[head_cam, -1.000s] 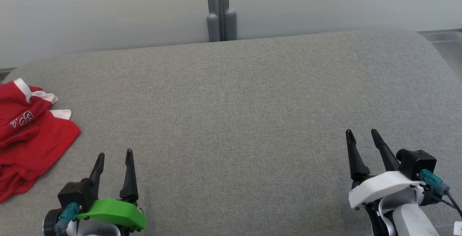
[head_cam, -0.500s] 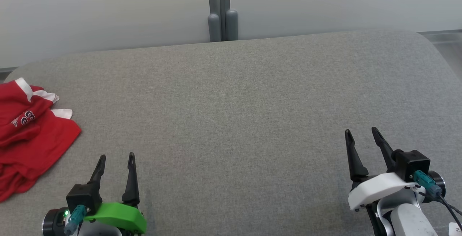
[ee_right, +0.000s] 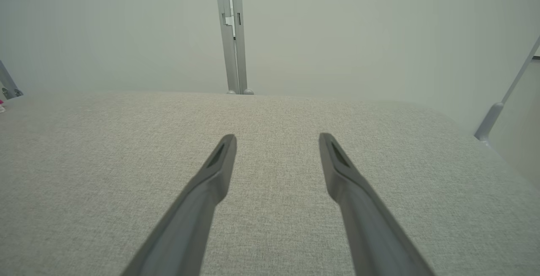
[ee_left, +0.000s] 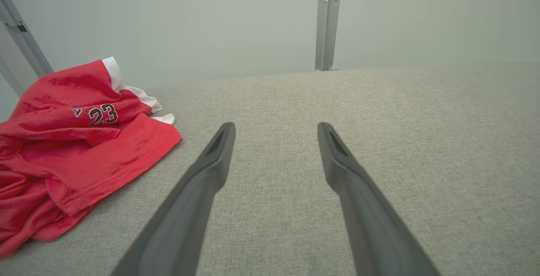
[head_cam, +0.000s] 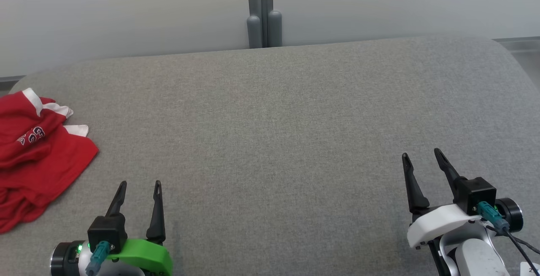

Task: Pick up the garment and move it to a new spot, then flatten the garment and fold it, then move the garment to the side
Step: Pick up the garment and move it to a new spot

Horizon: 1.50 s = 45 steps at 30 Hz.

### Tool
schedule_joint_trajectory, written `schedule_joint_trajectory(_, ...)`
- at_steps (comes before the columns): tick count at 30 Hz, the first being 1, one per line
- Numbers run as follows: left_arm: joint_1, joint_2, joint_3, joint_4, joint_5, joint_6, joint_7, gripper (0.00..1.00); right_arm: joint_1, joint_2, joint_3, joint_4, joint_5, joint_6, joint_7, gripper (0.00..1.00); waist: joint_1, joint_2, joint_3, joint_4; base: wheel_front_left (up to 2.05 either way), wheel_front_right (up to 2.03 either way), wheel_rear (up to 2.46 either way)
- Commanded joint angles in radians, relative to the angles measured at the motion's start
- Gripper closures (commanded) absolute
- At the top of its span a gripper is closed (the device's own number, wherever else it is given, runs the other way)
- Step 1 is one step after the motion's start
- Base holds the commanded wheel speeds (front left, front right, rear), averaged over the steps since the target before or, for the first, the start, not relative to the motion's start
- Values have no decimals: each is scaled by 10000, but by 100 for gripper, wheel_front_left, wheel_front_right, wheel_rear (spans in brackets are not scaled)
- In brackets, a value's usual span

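Observation:
The garment (head_cam: 38, 162) is a crumpled red jersey with white trim, lying in a heap at the far left of the grey fabric surface (head_cam: 274, 120). In the left wrist view the garment (ee_left: 71, 149) shows the number 23 and lies to the left of the fingers. My left gripper (head_cam: 140, 185) stands open near the front edge, a short way right of the garment and apart from it. My right gripper (head_cam: 422, 154) is open at the lower right, with nothing between its fingers. Both wrist views show spread fingers (ee_left: 215, 158) (ee_right: 215, 170) over bare fabric.
A pale wall runs behind the surface, with a grey vertical post (head_cam: 263, 10) at its middle. The surface's right end curves down near a grey rail (ee_right: 502, 98). Wide open fabric lies between the two grippers.
The whole head picture has shifted slightly right, so the camera moved. Both wrists have rolled a little and the left gripper sits slightly lower in view. The garment has not moved.

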Motion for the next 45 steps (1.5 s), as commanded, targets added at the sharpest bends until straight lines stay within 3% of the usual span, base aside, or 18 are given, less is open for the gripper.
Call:
schedule_joint_trajectory(1, 66, 18, 13, 2, 34, 43, -38, 0, -20, -17, -62, 12, -96, 1, -47, 0, 0, 0, -7, 25, 0, 0, 0)
schedule_joint_trajectory(11, 91, 21, 145, 135, -238, 234, -36, 0, 159, -27, -214, -19, -235, 1, -46, 0, 0, 0, 9, 786, 0, 0, 0)
schedule_joint_trajectory(20, 75, 21, 603, 433, -604, 193, -36, 0, 84, 31, -257, -579, -59, -3, -41, 0, 0, 0, 188, 2555, 0, 0, 0)
schedule_joint_trajectory(33, 183, 15, 1218, 589, -593, 443, -36, 0, -67, -113, 403, 202, -293, -6, -41, 0, 0, 0, 400, 4540, 0, 0, 0)
schedule_joint_trajectory(37, 202, 19, 1239, 613, -803, 444, -36, 0, -175, -137, 681, 426, -210, -6, -41, 0, 0, 0, 463, 4810, 0, 0, 0)
schedule_joint_trajectory(45, -483, 19, 1283, 1269, -1483, -239, -36, 0, -465, -345, 874, 752, -13, -6, -41, 0, 0, 0, 917, 4574, 0, 0, 0)
